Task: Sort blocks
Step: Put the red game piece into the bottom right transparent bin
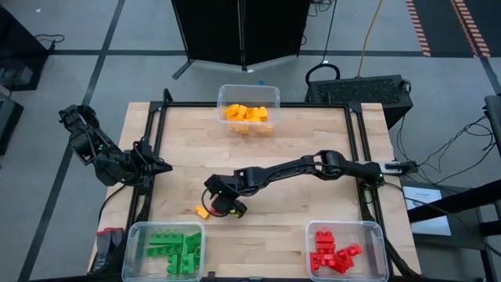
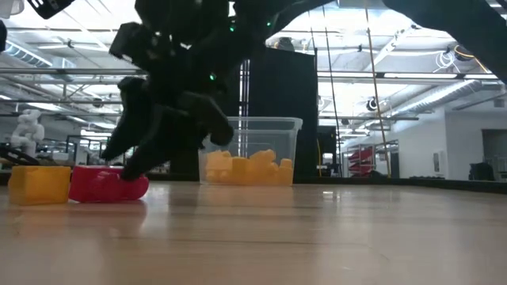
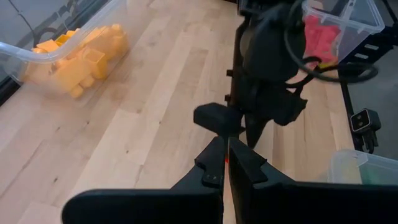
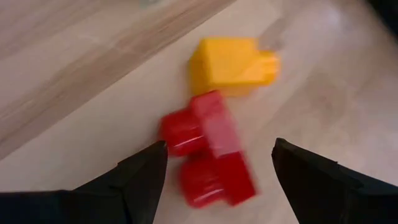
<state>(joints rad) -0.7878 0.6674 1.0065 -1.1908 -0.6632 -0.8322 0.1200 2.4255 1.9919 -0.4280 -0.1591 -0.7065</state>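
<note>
A red studded block (image 4: 208,149) lies on the table beside a yellow-orange block (image 4: 233,62), near the table's near-left part. In the low view the red block (image 2: 107,184) touches the yellow one (image 2: 40,184). My right gripper (image 4: 219,148) is open and reaches down over the red block (image 1: 214,210). One finger stands on each side of the block, and a gap shows on both sides. My left gripper (image 1: 160,166) waits shut at the table's left edge, holding nothing.
Three clear bins stand at the table's edges: one with yellow blocks (image 1: 249,110) at the far middle, one with green blocks (image 1: 164,251) at the near left, and one with red blocks (image 1: 344,249) at the near right. My right arm (image 1: 313,166) stretches across the middle.
</note>
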